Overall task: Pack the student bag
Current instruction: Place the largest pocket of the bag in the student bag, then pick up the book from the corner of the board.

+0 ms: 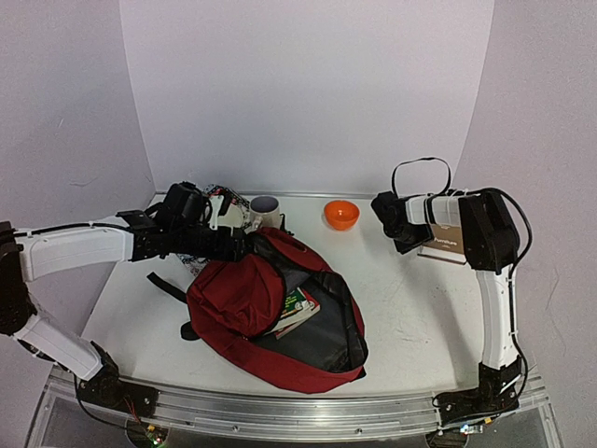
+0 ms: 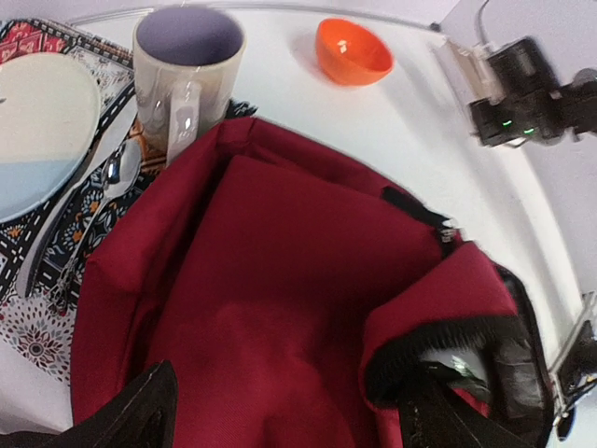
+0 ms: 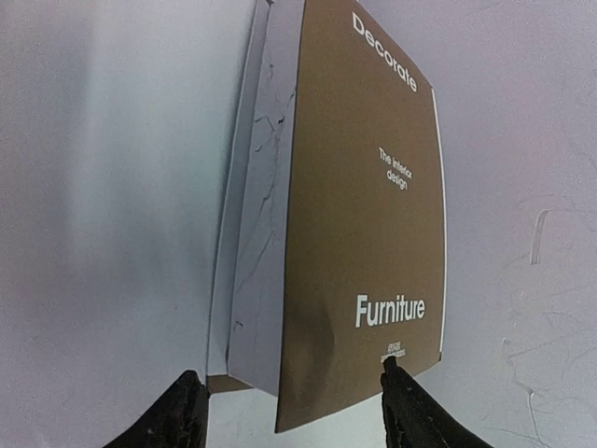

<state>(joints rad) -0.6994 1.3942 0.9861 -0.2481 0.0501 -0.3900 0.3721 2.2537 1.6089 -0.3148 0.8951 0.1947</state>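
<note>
The student bag (image 1: 244,301) lies on its side in the middle of the table, dark red, its main opening facing right and showing grey lining. A book with a green and white cover (image 1: 298,310) sticks out of that opening. My left gripper (image 1: 240,245) hovers over the bag's top end, open, with red fabric (image 2: 280,280) between its spread fingers (image 2: 140,415) and nothing held. My right gripper (image 3: 294,406) is open at the back right. Its fingers (image 3: 182,411) stand either side of the near end of a brown "Furniture" book (image 3: 364,233) lying flat on the table.
A beige mug (image 2: 187,65), a plate (image 2: 42,131) and a spoon (image 2: 112,173) sit on a patterned placemat (image 2: 47,252) just behind the bag's top end. An orange bowl (image 1: 341,214) stands at the back centre. Black straps (image 1: 166,285) trail left of the bag.
</note>
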